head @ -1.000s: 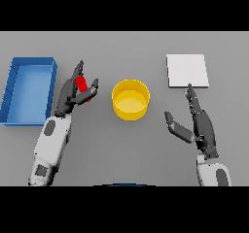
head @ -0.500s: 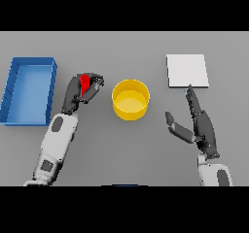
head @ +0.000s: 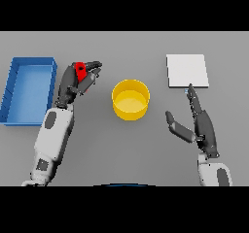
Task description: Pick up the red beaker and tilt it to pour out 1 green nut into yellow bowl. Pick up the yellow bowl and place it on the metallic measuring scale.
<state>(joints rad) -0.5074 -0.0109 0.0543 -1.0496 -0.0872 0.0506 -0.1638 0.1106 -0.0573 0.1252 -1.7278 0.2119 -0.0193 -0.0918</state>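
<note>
Head view: the left hand (head: 78,81) has its fingers (head: 93,65) curled round the red beaker (head: 80,70), gripping it to the left of the yellow bowl (head: 130,99) and apart from it. Whether the beaker is clear of the grey table (head: 121,149) cannot be told from above. The bowl sits at the middle of the table, to the right of and a little nearer the robot than the beaker, so the pour turns on carrying the beaker rightward over the rim and tipping it that way. No green nut can be made out. The right hand (head: 202,125) rests near the bowl's right side with fingers straight and spread, holding nothing; its fingertips point at the metallic scale (head: 187,71) just beyond. That hand looks better placed for the later bowl lift. A blue bin (head: 13,97) lies at the far left.
</note>
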